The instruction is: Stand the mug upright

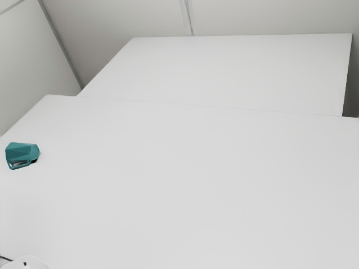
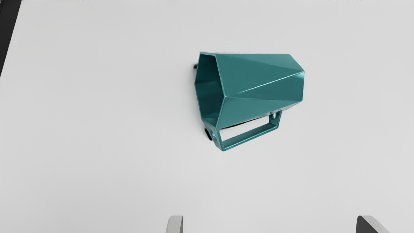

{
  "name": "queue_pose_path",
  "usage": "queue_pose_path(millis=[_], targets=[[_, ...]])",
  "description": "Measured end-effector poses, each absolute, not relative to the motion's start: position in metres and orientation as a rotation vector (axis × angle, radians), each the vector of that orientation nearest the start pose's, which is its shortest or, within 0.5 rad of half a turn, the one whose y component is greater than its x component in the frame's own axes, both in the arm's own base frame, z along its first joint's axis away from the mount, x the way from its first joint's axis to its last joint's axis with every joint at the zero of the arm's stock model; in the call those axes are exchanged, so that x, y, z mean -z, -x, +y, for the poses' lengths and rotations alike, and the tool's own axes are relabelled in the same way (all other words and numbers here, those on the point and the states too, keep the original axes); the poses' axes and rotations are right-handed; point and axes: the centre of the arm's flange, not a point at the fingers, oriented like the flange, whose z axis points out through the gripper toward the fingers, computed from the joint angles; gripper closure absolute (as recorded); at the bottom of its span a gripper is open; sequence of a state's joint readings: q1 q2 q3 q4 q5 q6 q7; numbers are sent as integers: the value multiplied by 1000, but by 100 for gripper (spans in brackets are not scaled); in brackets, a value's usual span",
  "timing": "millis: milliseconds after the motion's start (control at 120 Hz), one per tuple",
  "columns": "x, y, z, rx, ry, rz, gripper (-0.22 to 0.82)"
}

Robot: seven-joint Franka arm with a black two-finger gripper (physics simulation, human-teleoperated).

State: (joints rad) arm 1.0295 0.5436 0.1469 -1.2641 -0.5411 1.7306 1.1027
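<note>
Stretching beyond the gripper (image 2: 270,224), the white table (image 1: 190,185) is bearing the mug (image 2: 255,85); the gripper is standing wide open, holding nothing; the mug is lying on its side, ahead of the gripper and apart from it; uprighting is awaiting completion; the handle (image 2: 250,135), jutting out gripperward, is possibly obstructing a grasp.

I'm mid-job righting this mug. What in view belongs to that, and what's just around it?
For the job:
- teal mug, on its side
- claw, open

Just around:
- white tabletop under the mug
- white surface beyond it
- pale wall
</note>
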Motion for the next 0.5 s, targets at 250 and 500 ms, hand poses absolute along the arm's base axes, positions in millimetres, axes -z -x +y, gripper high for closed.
queue_pose_path(millis=[250,500], targets=[[-408,-357,648,847,3334,-226,2],[-374,-362,649,1025,3406,-256,2]])
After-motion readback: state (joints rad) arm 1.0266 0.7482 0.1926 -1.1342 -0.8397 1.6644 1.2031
